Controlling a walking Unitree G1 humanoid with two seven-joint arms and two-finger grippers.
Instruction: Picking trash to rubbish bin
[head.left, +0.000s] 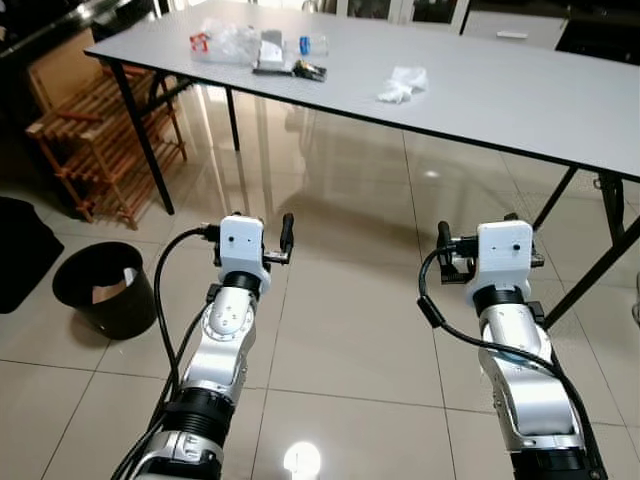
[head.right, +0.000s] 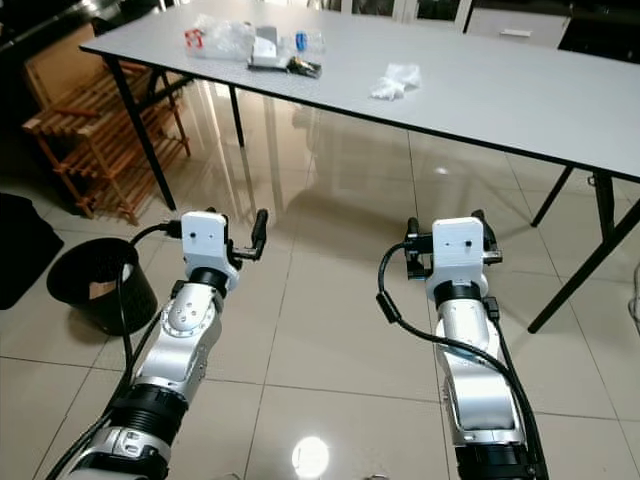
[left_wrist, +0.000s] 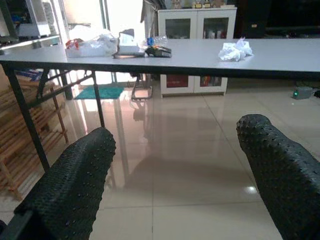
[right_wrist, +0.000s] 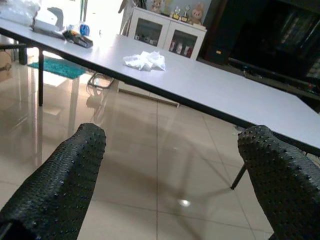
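**Trash untouched on table; both claws empty**

You had the robot standing short of the grey table (head.left: 520, 95); nothing had been picked up as far as the frames showed; the job looked barely begun.

Left gripper (left_wrist: 175, 185): raised at about 7 o'clock in the head view, fingers spread wide, nothing between them; floor tiles showed through the gap. Right gripper (right_wrist: 175, 185): raised at about 5 o'clock, likewise spread and empty.

The crumpled white tissue (head.left: 402, 84) lay on the tabletop at roughly 12 o'clock, well apart from either claw; a second cluster sat at about 11 o'clock: a clear plastic bag (head.left: 228, 42) with a red patch, a small bottle with a blue cap (head.left: 311, 44), a dark wrapper (head.left: 309, 69) just beside it.

The black rubbish bin (head.left: 104, 289) stood on the floor at 9 o'clock, near the wooden rack (head.left: 105, 150); something pale lay inside it, what exactly I could not tell.

Left for you, in my judgement: close on the table, grasp each piece, carry it to the bin; all of it.

Writing: none legible; labels too small and blurred.
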